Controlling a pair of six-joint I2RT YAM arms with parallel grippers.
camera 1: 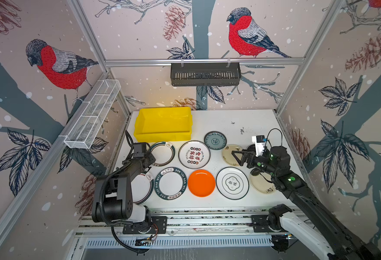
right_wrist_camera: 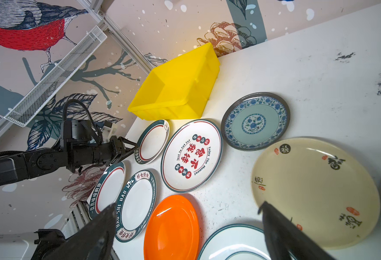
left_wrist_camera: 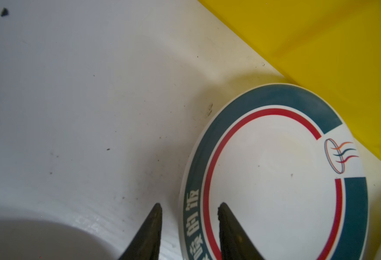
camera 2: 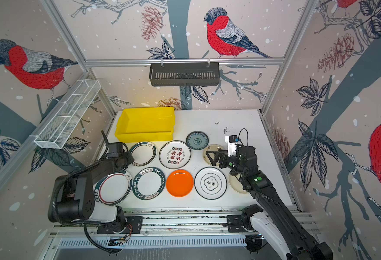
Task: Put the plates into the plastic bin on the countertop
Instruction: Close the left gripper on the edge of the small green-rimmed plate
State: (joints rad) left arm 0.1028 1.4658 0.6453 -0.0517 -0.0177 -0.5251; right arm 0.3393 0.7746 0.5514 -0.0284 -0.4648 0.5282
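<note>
1. The left gripper (left_wrist_camera: 189, 206) stood part-open astride the rim of the green-rimmed plate (left_wrist_camera: 275, 180). One jaw was outside over the countertop (left_wrist_camera: 72, 112) and one over the well, not visibly pinching.
2. A sound grip would likely need the outer jaw tucked under the lip before squeezing, then a level lift.
3. The plastic bin (left_wrist_camera: 320, 56) lay just beyond that plate.
4. Farther off, the right gripper (right_wrist_camera: 188, 206) gaped wide above the cream plate (right_wrist_camera: 315, 191).
</note>
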